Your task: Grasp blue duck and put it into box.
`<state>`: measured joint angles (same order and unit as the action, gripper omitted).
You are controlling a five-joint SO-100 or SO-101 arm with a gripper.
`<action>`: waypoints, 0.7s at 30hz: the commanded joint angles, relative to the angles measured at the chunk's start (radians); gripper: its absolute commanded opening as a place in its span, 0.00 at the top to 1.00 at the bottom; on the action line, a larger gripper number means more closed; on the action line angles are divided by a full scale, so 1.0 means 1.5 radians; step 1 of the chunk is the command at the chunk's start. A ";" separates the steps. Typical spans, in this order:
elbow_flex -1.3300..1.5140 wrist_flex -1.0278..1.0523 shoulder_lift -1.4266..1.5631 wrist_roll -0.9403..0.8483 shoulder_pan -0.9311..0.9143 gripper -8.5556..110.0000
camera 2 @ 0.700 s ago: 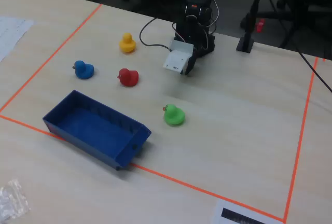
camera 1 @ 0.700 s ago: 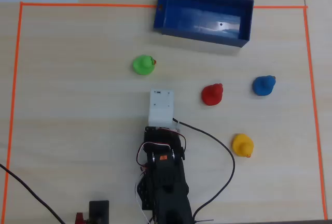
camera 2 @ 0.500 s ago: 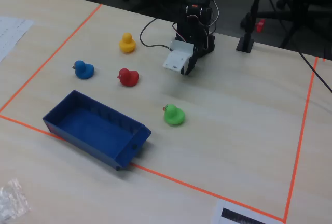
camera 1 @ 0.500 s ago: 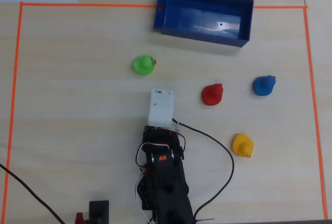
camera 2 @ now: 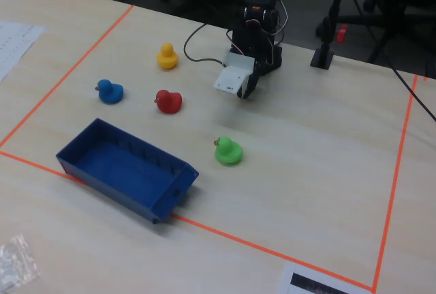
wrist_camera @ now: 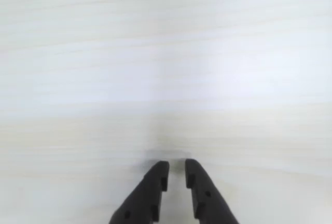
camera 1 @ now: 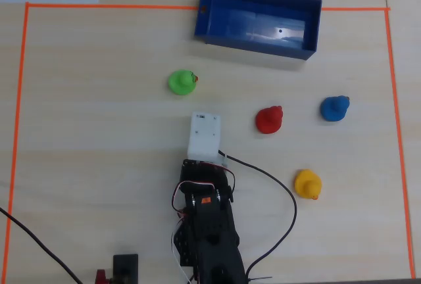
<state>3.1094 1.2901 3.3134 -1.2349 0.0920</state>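
The blue duck (camera 1: 335, 108) stands on the table right of the red duck; the fixed view shows it (camera 2: 109, 92) at the left. The dark blue box (camera 1: 250, 41) lies empty at the top of the overhead view and at the lower left of the fixed view (camera 2: 116, 185). My arm is folded near the bottom centre, with the white wrist mount (camera 1: 204, 135) covering the gripper from above. In the wrist view my gripper (wrist_camera: 176, 167) points at bare table, its black fingers (wrist_camera: 155, 182) a narrow gap apart, holding nothing. It is well left of the blue duck in the overhead view.
A red duck (camera 1: 269, 119), a yellow duck (camera 1: 307, 183) and a green duck (camera 1: 181, 82) stand on the table. Orange tape (camera 1: 20, 100) frames the work area. A black cable (camera 1: 283, 198) loops right of the arm base.
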 commanded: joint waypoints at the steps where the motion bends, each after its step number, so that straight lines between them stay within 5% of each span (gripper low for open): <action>1: 0.001 0.012 -0.002 0.008 0.004 0.93; 6: -0.078 -0.040 -0.051 -0.017 -0.034 0.93; 16: -0.922 -0.081 -0.705 -0.104 -0.273 0.92; 21: -1.135 -0.195 -0.907 -0.160 -0.392 0.83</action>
<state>1.8086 1.1183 2.1967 -1.4281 -0.3866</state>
